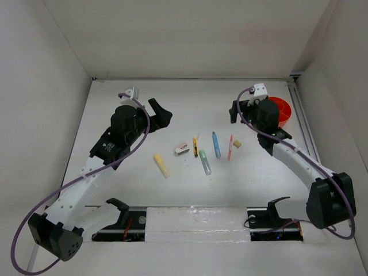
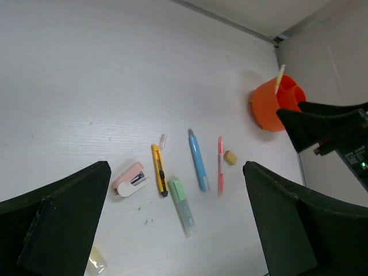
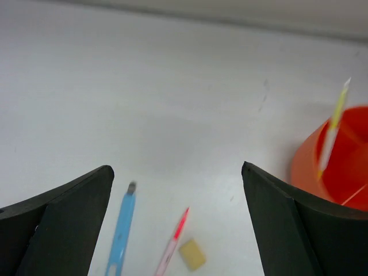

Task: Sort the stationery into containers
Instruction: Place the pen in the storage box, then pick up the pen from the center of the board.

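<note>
The stationery lies in a row at the table's middle: a yellow stick (image 1: 161, 164), a small white-and-pink stapler (image 1: 181, 149), a yellow-black cutter (image 1: 195, 147), a pale green marker (image 1: 204, 162), a blue pen (image 1: 216, 144), a thin red pen (image 1: 230, 147) and a tan cube (image 1: 236, 144). The orange-red cup (image 1: 282, 109) stands at the far right with a pale yellow stick (image 3: 333, 129) leaning in it. My left gripper (image 1: 163, 112) is open and empty, up and to the left of the row. My right gripper (image 1: 234, 110) is open and empty, left of the cup.
White walls close the table on the left, back and right. A metal rail (image 1: 303, 123) runs along the right edge behind the cup. The arm bases (image 1: 195, 221) sit on the near edge.
</note>
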Tool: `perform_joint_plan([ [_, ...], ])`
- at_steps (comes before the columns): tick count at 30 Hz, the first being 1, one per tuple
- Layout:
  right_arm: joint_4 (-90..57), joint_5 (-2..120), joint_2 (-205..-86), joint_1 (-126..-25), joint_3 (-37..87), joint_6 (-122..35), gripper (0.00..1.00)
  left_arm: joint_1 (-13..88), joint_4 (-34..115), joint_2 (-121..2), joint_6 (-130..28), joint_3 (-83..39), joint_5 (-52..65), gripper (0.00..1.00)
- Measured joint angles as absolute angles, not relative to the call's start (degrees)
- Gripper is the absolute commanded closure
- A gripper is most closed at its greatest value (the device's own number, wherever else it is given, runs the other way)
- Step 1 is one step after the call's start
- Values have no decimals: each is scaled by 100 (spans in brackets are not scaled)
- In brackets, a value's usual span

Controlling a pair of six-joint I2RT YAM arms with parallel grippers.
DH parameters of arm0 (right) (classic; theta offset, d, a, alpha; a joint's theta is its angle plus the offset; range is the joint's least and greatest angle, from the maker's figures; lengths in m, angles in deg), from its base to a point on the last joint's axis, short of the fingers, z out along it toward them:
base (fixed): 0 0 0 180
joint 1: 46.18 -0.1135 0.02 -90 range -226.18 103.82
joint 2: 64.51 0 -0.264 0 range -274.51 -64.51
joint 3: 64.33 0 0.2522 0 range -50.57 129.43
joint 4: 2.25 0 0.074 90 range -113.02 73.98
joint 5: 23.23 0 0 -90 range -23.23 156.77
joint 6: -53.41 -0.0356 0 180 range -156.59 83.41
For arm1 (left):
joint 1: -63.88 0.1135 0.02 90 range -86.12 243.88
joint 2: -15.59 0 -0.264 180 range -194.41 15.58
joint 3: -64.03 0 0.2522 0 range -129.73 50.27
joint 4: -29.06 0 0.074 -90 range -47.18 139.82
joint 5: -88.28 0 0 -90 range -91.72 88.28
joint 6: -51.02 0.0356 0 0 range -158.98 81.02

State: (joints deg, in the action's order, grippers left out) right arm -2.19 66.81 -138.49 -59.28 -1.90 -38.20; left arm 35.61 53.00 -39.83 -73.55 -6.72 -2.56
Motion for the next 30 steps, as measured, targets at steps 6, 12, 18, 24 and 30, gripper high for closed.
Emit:
perform_joint_plan([
  [6,-2285,8007,-13554,-6944,-289,-4462,2,3561,5640,-4326,-7473,-817,-508,0],
  [12,-3253,8611,-13066,-7334,-735,-5182,20,3561,5769,-4593,-7558,-1099,-591,0],
  [18,-3251,8539,-13438,-7224,-918,-5418,32,3561,5877,-4698,-7587,-1134,-632,0],
  [24,-3056,8272,-14203,-7226,-905,-5418,35,3561,6023,-4759,-7580,-1217,-676,0],
  [30,-2929,8049,-14872,-7270,-719,-5420,35,3561,6054,-4779,-7543,-1252,-700,0],
])
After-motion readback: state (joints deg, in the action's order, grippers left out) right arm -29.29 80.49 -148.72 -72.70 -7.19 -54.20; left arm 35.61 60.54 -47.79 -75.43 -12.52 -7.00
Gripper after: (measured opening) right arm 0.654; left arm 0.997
